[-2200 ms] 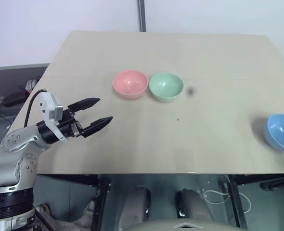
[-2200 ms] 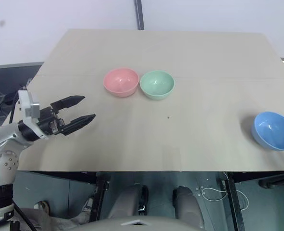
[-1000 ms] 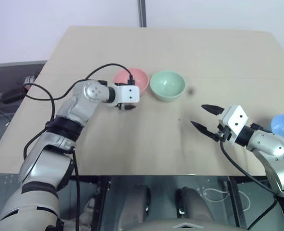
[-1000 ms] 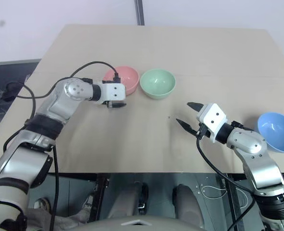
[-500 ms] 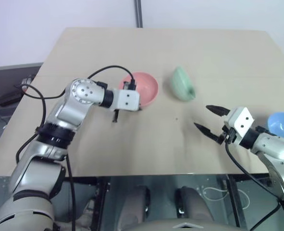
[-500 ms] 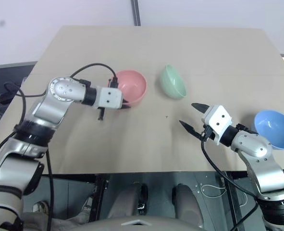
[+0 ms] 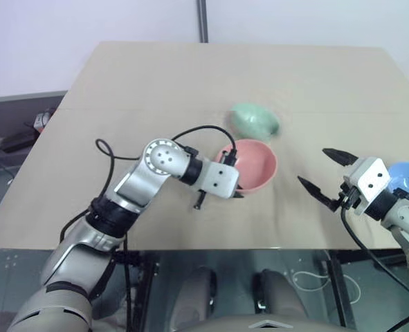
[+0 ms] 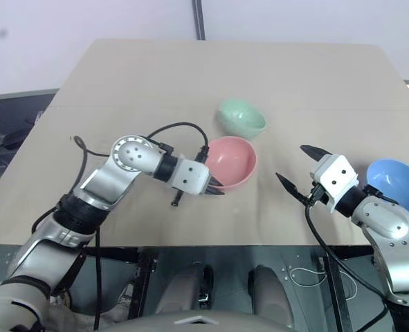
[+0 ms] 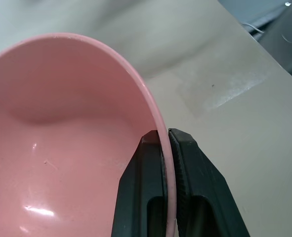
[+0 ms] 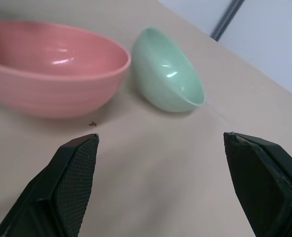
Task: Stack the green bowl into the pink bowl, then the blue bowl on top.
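Note:
My left gripper is shut on the near rim of the pink bowl, one finger inside and one outside. The bowl sits upright at mid-table. Just behind it the green bowl lies tipped over, its outside showing, and in the right wrist view the green bowl leans with its rim on the table. The blue bowl stands upright at the table's right edge. My right gripper hangs open and empty to the right of the pink bowl, pointing toward it, with the blue bowl behind its wrist.
The beige table has wide bare room at the back and on the left. A black cable loops above my left forearm. The table's front edge runs close below both grippers.
My left gripper closed on the pink bowl's rim and pulled it right and toward the front. The green bowl got knocked, slid right and tipped over. My right gripper came in from the right, then drifted slightly right.

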`<action>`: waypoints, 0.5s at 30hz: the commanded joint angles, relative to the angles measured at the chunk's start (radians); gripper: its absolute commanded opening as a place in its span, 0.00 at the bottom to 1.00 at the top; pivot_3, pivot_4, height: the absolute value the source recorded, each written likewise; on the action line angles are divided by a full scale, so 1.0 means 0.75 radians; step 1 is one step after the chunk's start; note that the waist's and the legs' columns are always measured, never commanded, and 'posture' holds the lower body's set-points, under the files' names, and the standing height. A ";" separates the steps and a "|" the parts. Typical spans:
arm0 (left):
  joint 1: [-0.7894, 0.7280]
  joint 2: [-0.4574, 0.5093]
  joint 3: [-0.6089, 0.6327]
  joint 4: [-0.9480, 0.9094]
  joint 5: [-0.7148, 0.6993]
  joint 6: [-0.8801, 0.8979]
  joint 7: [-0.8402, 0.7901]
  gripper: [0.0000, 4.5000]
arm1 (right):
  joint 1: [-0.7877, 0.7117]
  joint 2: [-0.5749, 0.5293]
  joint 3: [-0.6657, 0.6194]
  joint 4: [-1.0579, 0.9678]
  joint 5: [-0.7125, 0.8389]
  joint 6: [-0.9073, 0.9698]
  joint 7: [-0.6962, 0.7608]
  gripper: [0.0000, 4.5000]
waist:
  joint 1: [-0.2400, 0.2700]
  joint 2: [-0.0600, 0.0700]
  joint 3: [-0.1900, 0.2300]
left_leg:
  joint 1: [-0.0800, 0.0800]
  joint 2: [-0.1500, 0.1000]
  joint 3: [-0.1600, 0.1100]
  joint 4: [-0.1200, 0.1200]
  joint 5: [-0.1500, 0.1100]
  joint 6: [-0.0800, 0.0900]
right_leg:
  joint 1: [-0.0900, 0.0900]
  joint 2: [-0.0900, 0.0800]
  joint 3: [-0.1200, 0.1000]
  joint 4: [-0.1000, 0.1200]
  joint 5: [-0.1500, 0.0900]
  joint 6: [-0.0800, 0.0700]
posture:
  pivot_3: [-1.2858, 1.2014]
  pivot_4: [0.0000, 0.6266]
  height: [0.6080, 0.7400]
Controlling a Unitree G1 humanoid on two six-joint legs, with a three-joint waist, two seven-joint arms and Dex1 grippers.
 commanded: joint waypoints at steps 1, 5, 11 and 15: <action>-0.104 -0.054 -0.024 0.116 0.063 -0.068 0.011 0.00 | 0.004 -0.005 -0.024 -0.094 -0.036 0.057 -0.060 0.97 | 0.001 0.000 0.000 | 0.000 0.000 0.000 0.000 0.000 0.000 | 0.000 0.000 0.000 0.000 0.000 0.000 | 0.52 0.24 1.00; -0.186 -0.114 -0.039 0.291 0.114 -0.165 0.025 0.00 | 0.002 0.008 -0.030 -0.131 -0.009 0.119 -0.076 0.97 | 0.001 0.000 0.000 | 0.001 -0.001 0.000 0.002 -0.001 0.001 | 0.003 0.000 0.000 -0.001 0.000 0.000 | 0.52 0.24 1.00; -0.207 -0.159 0.030 0.303 -0.002 -0.215 -0.044 0.54 | 0.014 0.007 -0.035 -0.141 0.008 0.143 -0.064 1.00 | 0.000 0.000 0.000 | 0.001 0.000 0.000 0.002 -0.001 0.001 | 0.003 0.000 0.000 -0.002 0.000 0.000 | 0.52 0.24 1.00; -0.232 -0.098 0.140 0.234 -0.079 -0.134 -0.044 0.72 | -0.004 0.007 -0.018 -0.135 0.022 0.141 -0.048 1.00 | -0.001 0.000 0.000 | 0.001 0.000 0.000 0.002 -0.001 0.001 | 0.003 0.000 0.000 -0.001 0.000 0.000 | 0.52 0.24 1.00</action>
